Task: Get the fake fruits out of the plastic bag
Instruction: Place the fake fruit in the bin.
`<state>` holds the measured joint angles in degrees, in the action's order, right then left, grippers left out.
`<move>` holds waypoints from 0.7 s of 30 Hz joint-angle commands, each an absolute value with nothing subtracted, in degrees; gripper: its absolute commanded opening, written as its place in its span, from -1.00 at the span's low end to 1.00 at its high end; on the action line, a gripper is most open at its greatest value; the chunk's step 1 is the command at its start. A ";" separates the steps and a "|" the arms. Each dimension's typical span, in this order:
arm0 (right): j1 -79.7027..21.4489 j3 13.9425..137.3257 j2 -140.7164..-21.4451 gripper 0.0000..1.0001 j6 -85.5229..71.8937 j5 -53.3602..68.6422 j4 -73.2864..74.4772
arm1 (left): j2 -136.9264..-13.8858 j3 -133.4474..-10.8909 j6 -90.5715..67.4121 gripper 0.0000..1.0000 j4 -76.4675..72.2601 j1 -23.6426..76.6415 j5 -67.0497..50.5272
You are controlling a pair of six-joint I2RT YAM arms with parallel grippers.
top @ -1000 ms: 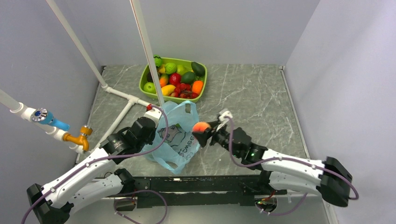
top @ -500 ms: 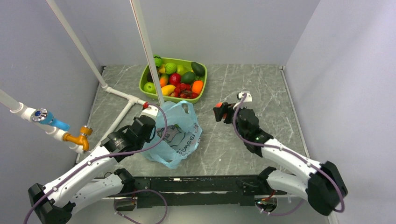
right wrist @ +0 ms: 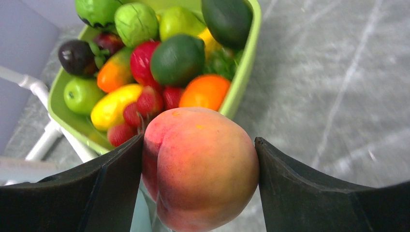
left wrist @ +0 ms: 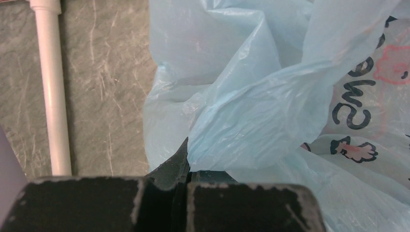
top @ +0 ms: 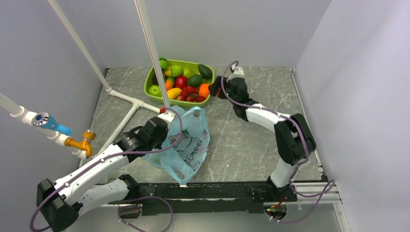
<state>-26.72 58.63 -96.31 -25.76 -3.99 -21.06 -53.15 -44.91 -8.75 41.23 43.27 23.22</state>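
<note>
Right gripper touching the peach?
Touching. The right wrist view shows the right gripper with both fingers pressed against the peach on either side, no gap.

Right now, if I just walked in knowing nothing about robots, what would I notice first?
Probably the pink-orange peach pinched in the right gripper, held just beside the lime-green tray heaped with colourful toy fruit at the back. Next comes the crinkly light blue plastic bag near the middle, with a fold of it clamped in the left gripper.
</note>
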 commanded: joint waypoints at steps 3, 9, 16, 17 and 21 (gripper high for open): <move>-26.19 75.57 -109.41 -1.00 -26.15 5.00 -29.86 | -53.10 -47.09 -7.71 -1.00 39.89 43.01 20.38; -26.22 90.31 -123.00 -1.00 -27.74 9.38 -32.10 | -51.69 -46.75 -7.72 -1.00 39.58 42.99 20.54; -26.91 116.12 -139.41 -0.85 -26.23 10.45 -21.03 | -51.77 -46.80 -7.44 -1.00 39.55 43.01 20.00; -27.08 120.36 -141.35 -0.78 -25.75 9.83 -19.55 | -51.64 -46.76 -7.41 -1.00 39.56 43.00 19.98; -27.74 128.96 -147.47 -0.39 -25.00 8.63 -16.15 | -51.32 -46.66 -7.24 -1.00 39.36 43.00 19.65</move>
<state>-26.87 121.12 -144.40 -26.48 9.28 -19.05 -52.38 -44.95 -8.10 40.97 43.24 20.69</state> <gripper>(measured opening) 0.768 0.012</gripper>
